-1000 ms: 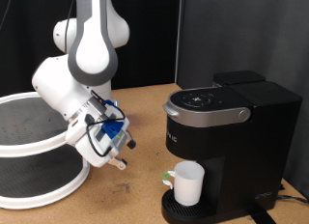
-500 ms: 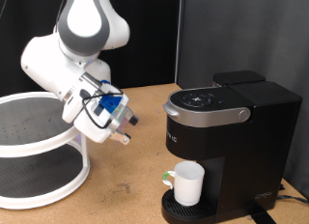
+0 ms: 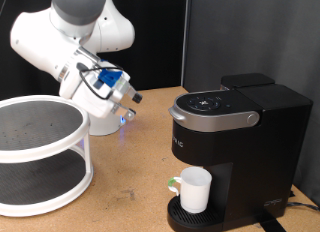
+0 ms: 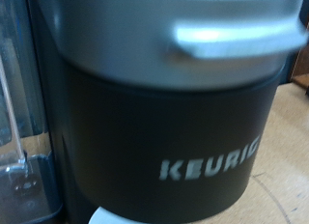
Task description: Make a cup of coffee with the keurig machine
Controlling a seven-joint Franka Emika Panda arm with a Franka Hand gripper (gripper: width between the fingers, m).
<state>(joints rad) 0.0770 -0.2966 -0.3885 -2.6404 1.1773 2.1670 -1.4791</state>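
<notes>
Exterior view: my jaws (image 3: 131, 113), state unclear, hover mid-worktop facing the boxy black Keurig machine (image 3: 235, 152); its lid is down, small white cup (image 3: 194, 189) seated. Misjudged approach might knock it.

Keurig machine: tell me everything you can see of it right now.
The keurig machine is a boxy black coffee maker at the exterior view's right, upright on the wooden table, lid closed, with a silver-grey rim and handle around a dark button panel. The white cup stands on its drip tray. The gripper hangs apart from it.
</notes>
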